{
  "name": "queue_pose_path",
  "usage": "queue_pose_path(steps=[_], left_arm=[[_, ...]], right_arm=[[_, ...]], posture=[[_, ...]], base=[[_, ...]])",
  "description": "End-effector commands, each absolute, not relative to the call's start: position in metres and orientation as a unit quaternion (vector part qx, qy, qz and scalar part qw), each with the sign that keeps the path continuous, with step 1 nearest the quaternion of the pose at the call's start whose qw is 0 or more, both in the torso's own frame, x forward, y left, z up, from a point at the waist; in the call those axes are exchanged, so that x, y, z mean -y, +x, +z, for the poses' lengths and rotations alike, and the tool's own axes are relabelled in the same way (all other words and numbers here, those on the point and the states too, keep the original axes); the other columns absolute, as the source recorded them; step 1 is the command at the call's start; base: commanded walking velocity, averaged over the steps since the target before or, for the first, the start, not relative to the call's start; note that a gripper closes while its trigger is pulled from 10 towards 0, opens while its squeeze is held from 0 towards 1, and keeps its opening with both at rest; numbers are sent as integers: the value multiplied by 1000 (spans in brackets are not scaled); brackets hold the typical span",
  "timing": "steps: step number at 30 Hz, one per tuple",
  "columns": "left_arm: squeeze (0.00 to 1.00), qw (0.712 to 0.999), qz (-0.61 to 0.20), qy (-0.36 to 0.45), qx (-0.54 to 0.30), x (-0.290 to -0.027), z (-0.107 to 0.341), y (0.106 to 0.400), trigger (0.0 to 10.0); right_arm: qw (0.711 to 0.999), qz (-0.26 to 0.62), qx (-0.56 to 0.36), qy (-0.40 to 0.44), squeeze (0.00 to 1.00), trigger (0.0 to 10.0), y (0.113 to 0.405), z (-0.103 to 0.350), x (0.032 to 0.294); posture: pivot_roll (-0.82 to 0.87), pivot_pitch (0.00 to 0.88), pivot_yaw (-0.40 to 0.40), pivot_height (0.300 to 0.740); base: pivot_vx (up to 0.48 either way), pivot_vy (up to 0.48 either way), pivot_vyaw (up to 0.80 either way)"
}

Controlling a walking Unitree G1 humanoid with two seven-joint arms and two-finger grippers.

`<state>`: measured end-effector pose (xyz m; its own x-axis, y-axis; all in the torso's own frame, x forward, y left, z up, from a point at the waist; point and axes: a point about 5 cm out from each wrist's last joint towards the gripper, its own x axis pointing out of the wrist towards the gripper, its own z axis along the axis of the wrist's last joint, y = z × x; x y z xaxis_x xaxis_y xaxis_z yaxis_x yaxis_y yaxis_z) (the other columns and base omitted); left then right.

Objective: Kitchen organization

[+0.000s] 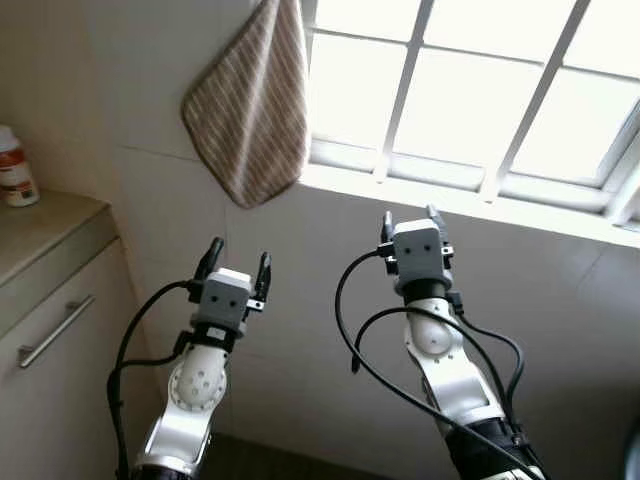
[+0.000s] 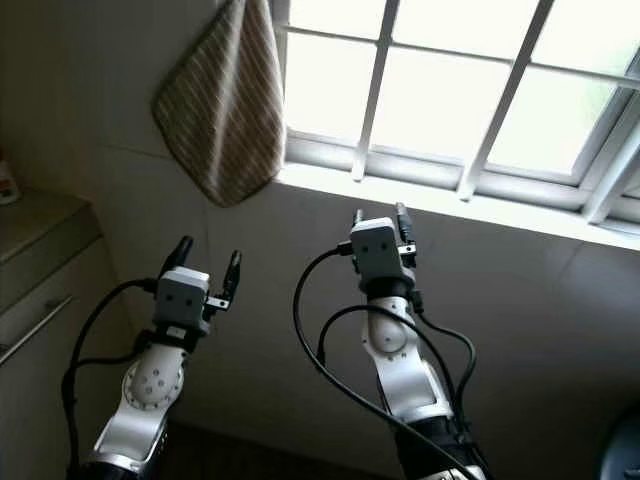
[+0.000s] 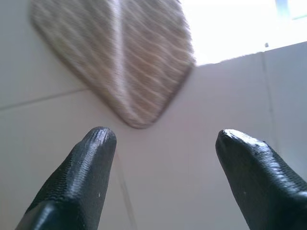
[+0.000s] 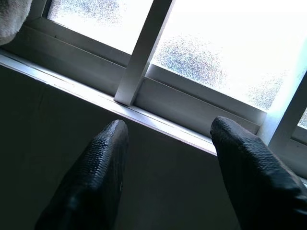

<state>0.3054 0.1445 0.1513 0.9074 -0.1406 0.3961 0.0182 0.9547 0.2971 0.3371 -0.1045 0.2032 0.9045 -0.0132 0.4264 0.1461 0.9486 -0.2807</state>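
**Robot holds up both arms near hanging kitchen cloth**

A brown-and-cream striped woven cloth (image 1: 252,110) hangs by one corner against the pale tiled wall (image 1: 150,190), its lowest point dangling just beside the left edge of a white-framed, multi-pane window (image 1: 470,80) that floods the scene with daylight. The cloth is untouched.

Below it, the robot's left gripper (image 1: 236,268) points upward with its jaws spread wide and empty; in the left wrist view the cloth's bottom corner sits above and between the two black fingertips (image 3: 93,143), apart from them. The right gripper (image 1: 410,222) is raised alongside, aimed at the white window sill (image 1: 450,195) to the right of the cloth, its jaws likewise wide apart and holding nothing.

At far left, a grey desk (image 1: 50,225) over cream cabinet drawers with a metal bar handle (image 1: 55,330) carries a small white bottle with a red-orange label (image 1: 15,170).

As far as the pictures show, nothing is gripped.
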Motion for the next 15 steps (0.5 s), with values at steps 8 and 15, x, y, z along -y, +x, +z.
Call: queue_pose_path(steps=[8, 15], left_arm=[[0, 967, -57, 139, 205, -134, 148, 305, 10000], [0, 967, -57, 140, 203, -135, 147, 304, 10000]], right_arm=[[961, -75, 176, -199, 0, 10000, 341, 191, 120], [959, -80, 166, -216, 0, 10000, 341, 187, 123]], posture=[[102, 0, -78, 740], [103, 0, -79, 740]], base=[[0, 0, -800], [0, 0, -800]])
